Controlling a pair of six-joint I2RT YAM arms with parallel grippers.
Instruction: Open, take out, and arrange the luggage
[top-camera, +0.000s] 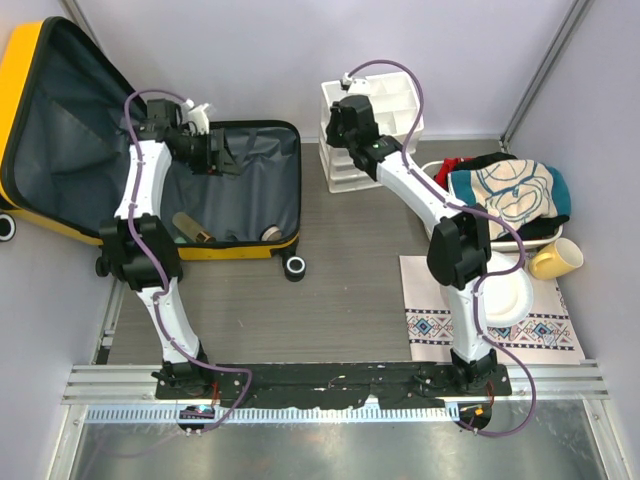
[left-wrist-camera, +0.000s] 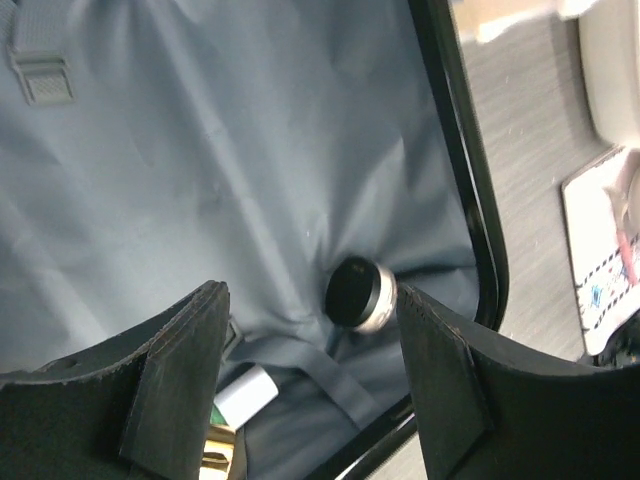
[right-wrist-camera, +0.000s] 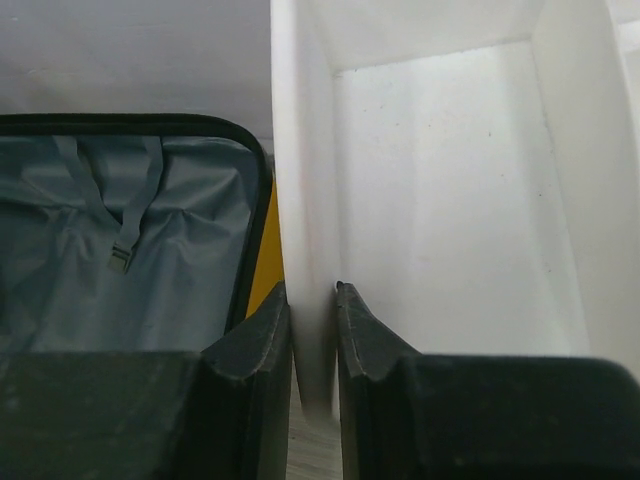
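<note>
Although the luggage (top-camera: 262, 160) lies open at the far left of the table (top-camera: 350, 295), a round tin (left-wrist-camera: 360, 293) and other small items inside are yet to come out, the left end effector (left-wrist-camera: 310, 300) hanging wide and empty above them while the right end effector (right-wrist-camera: 313, 295) pinches a wall of the white organizer (right-wrist-camera: 440, 180).

Luggage: large yellow hard-shell suitcase (top-camera: 255, 185), dark grey fabric lining, black rim band. Fully open, clamshell spread. Base half flat on tabletop (top-camera: 350, 290) at far left, lining up. Lid half (top-camera: 60, 120) raised, tilted back at left wall side, inside facing arms. Black wheel (top-camera: 295, 266) at near right corner of base, second wheel (top-camera: 5, 226) at left edge. Grey strap with buckle (right-wrist-camera: 120, 258) slack on lining.
</note>
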